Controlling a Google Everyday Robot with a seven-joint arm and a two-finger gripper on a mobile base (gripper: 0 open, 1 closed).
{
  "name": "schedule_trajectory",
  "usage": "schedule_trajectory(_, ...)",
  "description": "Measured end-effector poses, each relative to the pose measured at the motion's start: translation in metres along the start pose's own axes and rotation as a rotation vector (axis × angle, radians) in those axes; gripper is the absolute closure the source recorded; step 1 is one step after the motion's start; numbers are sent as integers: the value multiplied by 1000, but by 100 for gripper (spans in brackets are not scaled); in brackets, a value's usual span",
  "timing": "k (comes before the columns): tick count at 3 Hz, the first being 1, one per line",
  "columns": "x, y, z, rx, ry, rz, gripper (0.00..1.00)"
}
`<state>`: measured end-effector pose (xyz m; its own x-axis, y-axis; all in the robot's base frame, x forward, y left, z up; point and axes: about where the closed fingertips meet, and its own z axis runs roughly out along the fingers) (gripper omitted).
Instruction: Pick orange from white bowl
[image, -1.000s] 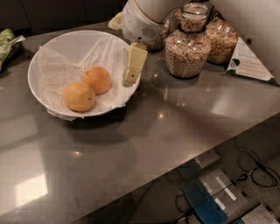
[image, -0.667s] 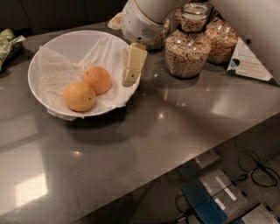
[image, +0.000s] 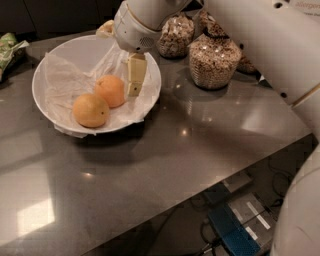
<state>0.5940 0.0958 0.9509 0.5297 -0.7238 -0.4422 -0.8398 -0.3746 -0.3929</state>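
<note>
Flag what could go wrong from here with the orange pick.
1. The gripper hangs in the white bowl right beside the reddish-orange fruit; the paler orange lies farther off, so it may grab the wrong one.
2. The two fruits sit close together; nudging one could roll the other.
3. The crumpled paper liner could snag.

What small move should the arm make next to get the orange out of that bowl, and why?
Probably slide the gripper toward the camera and the picture's left, then lower it. It hangs over the right side of the white bowl, beside the redder fruit, while the paler orange lies further front-left, uncovered on the paper.
</note>
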Motion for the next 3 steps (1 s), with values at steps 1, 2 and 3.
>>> schedule_trajectory(1,-16,-3,15,-45,-15,-93,0)
schedule_trajectory(2,-36,1,35,-94,-79,-138,0)
schedule_trajectory(3,-36,1,35,-94,-79,-137,0)
